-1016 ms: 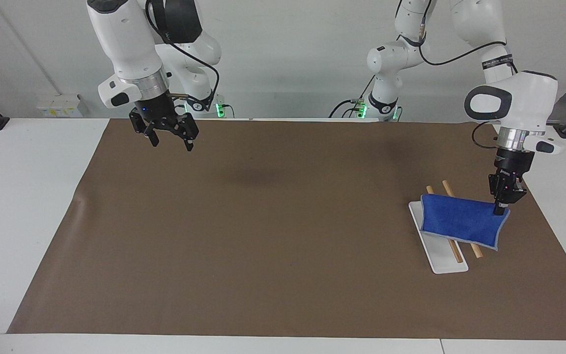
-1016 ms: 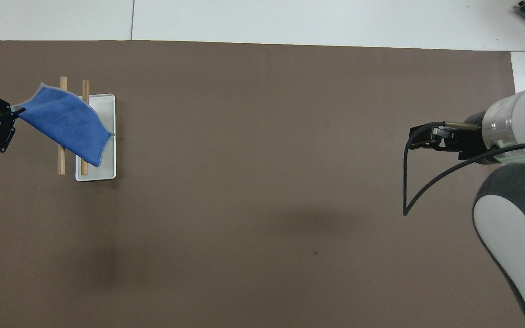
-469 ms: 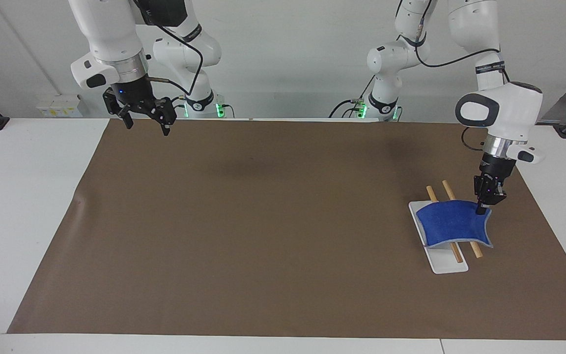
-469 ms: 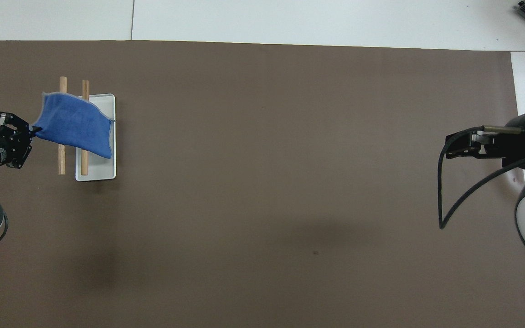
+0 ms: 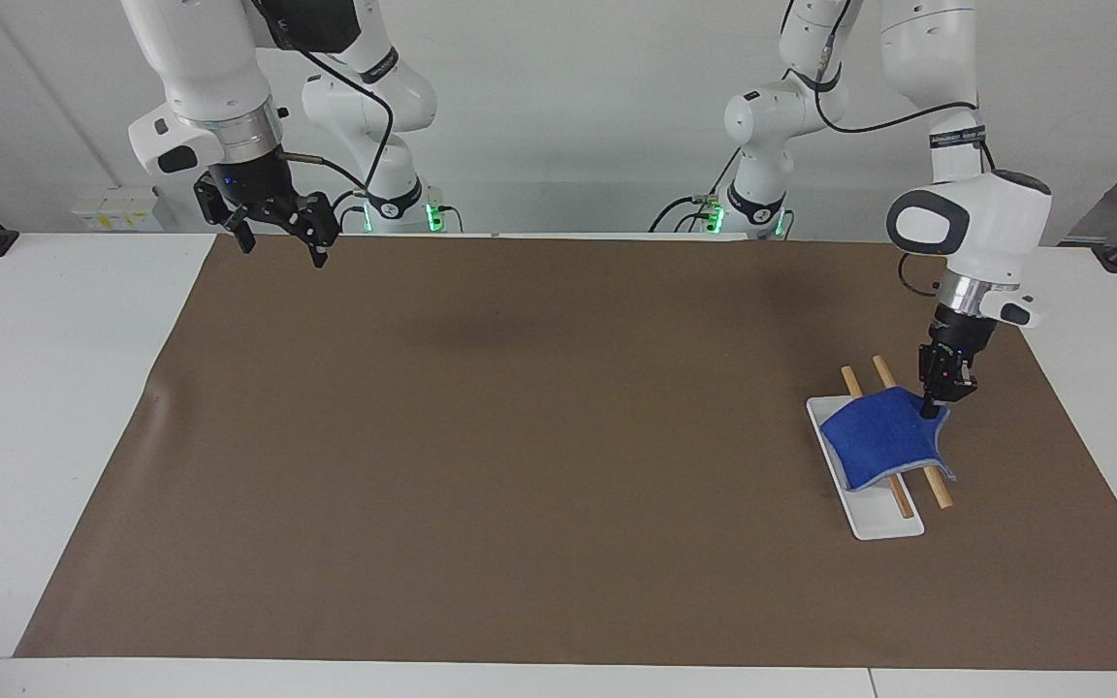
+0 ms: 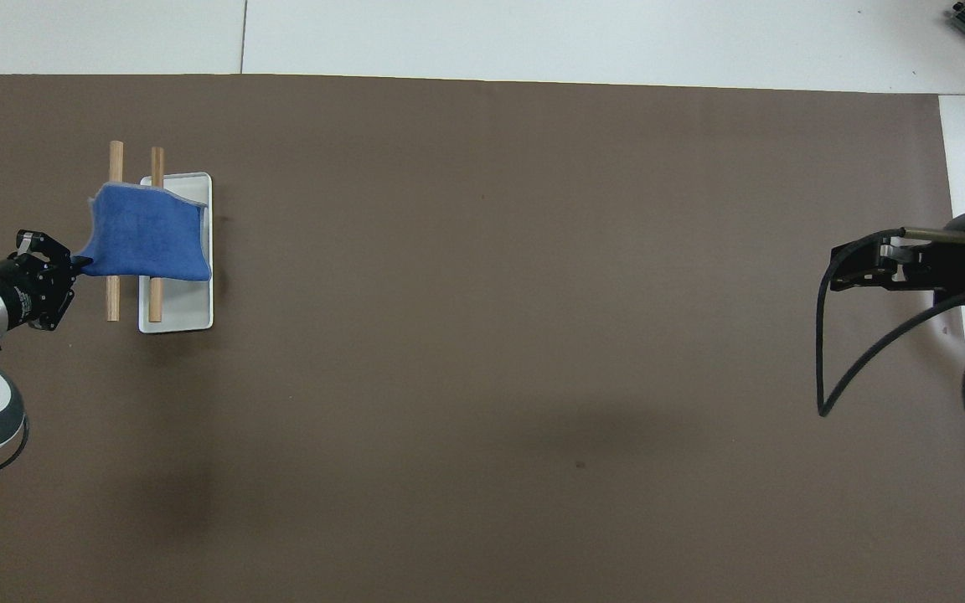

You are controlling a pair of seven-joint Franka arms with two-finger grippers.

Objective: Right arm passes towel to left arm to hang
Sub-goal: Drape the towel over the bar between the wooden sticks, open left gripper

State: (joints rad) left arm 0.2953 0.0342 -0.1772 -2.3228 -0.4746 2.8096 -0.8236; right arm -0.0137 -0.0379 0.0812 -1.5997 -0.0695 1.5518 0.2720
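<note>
The towel [image 5: 880,438], a small royal-blue cloth with a pale grey stitched border, drapes across two light wooden rods [image 5: 910,433], one over a white rectangular tray [image 5: 883,519] and one beside it, toward the left arm's end of the table. One corner of it, on the side nearer the robots, is pinched in the slim black left gripper [image 5: 931,412], whose fingertips are closed tight on the fabric. The right gripper [image 5: 280,247], black with a small blue light, hangs above the brown table mat [image 5: 520,465], toward the right arm's end, its fingers spread wide and holding nothing.
</note>
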